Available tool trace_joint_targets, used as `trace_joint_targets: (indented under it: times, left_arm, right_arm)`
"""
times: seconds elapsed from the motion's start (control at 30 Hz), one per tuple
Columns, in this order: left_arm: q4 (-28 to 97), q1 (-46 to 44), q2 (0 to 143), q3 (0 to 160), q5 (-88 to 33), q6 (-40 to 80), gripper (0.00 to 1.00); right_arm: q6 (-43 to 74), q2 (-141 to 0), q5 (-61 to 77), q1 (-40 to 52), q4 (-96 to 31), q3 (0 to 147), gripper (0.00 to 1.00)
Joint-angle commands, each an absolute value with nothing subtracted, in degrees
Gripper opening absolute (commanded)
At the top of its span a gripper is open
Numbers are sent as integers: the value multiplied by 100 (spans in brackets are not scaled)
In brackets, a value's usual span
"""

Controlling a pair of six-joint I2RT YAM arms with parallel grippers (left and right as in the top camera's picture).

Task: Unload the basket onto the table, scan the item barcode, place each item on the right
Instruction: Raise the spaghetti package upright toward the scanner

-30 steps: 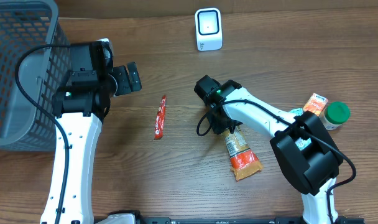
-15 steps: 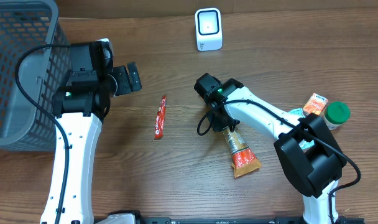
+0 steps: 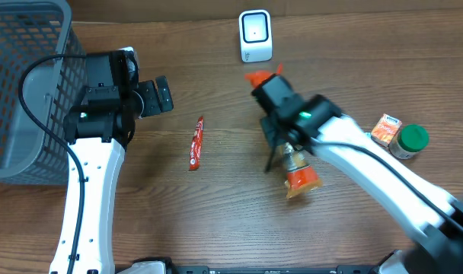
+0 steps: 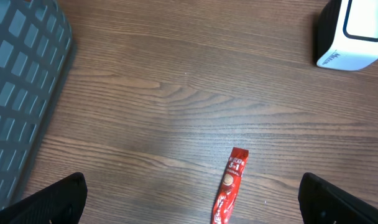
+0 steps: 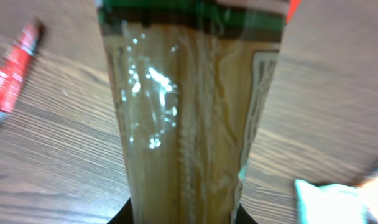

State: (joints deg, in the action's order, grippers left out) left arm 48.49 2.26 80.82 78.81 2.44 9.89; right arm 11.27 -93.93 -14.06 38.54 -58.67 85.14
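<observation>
The item is a clear packet of pale noodles [image 3: 295,169] with an orange end and a green band. In the right wrist view the noodle packet [image 5: 189,124] fills the frame. My right gripper [image 3: 286,148] is shut on it and holds it off the table, below and right of the white scanner [image 3: 255,36]. No barcode shows on it. The dark fingers [image 5: 123,215] press against its sides at the bottom of that view. My left gripper [image 3: 157,97] stands open and holds nothing. Seen from its own wrist, the left gripper [image 4: 198,202] hovers above the wood near the scanner [image 4: 355,32].
A red sachet [image 3: 196,143] lies on the table between the arms, seen too as a red sachet [image 4: 229,186] from the left wrist. A grey basket [image 3: 18,84] stands at the far left. An orange box [image 3: 385,128] and a green-lidded jar [image 3: 411,139] sit at the right.
My right gripper closed on the noodle packet and lifted it off the table, moving right and toward the scanner. The left arm has not moved.
</observation>
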Motion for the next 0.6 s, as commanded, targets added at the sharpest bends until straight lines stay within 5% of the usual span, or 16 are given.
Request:
trace_joint_targets:
  times: [0.0,0.4,0.57]
  left_arm:
    - [4842,222,8121,7911,316,917,100]
    - [4842,222,8121,7911,316,917,100]
    - [4842,222,8123,7911,318,917,100]
  right_arm:
    - [880,-8962,-1772,3553,-6051,8971,3]
    - [113,-10753,-434,2309,-8291,14418,3]
    - [-272,-11531,-489,2353,-8195,14883,3]
